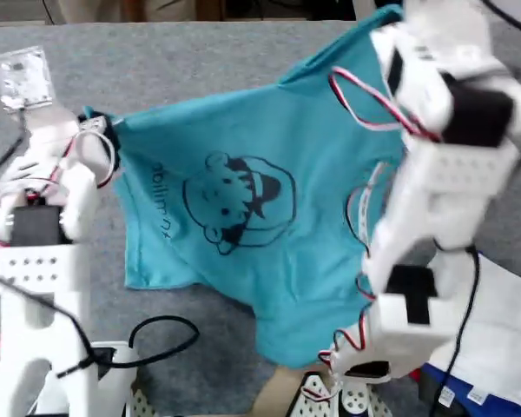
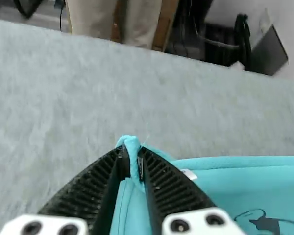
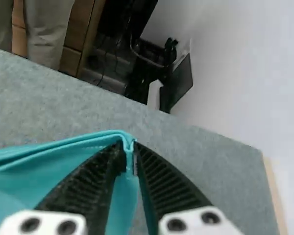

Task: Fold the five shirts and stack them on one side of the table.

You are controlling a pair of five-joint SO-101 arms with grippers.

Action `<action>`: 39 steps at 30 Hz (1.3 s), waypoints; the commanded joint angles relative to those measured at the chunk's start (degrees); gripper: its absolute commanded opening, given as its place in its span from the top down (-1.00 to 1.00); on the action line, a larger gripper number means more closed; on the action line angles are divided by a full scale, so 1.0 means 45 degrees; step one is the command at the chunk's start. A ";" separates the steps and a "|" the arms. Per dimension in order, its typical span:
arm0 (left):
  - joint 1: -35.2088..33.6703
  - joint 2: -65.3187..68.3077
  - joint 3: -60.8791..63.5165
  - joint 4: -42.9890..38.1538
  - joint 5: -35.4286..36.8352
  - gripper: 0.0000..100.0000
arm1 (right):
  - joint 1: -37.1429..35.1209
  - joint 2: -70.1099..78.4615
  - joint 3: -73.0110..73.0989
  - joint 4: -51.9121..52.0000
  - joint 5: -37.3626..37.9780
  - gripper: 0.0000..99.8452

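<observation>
Where the teal shirt is stretched between the 2 arms, its held edge runs from the left gripper across to the right gripper. The body of the shirt drapes toward the near side of the grey table.

Left fingers are clenched on a bunched corner of the shirt. Right fingers are pinched on a folded edge of it.

Grey table surface shows beyond the held edge up to the far edge, and in a patch on the near side below the shirt's left hem.

Obstructions:
- The right arm stands over the shirt's right portion and hides it.
- A black cable loops on the table by the left arm's base, near the hem.
- White cloth lies at the near right, with a blue item at its near edge.
</observation>
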 commanded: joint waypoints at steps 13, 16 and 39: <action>-0.0527 0.7355 -0.1485 -0.9866 -0.0078 0.96 | -0.0400 0.2706 0.0127 -0.4708 0.1524 0.99; -0.0527 0.7531 -0.1934 -0.8733 -0.0078 0.96 | -0.0420 0.2530 0.0029 -0.3028 0.1524 0.99; -0.0567 0.7551 -0.2462 0.1661 -0.0879 0.96 | -0.0889 -0.6593 1.2181 0.2813 0.3692 0.99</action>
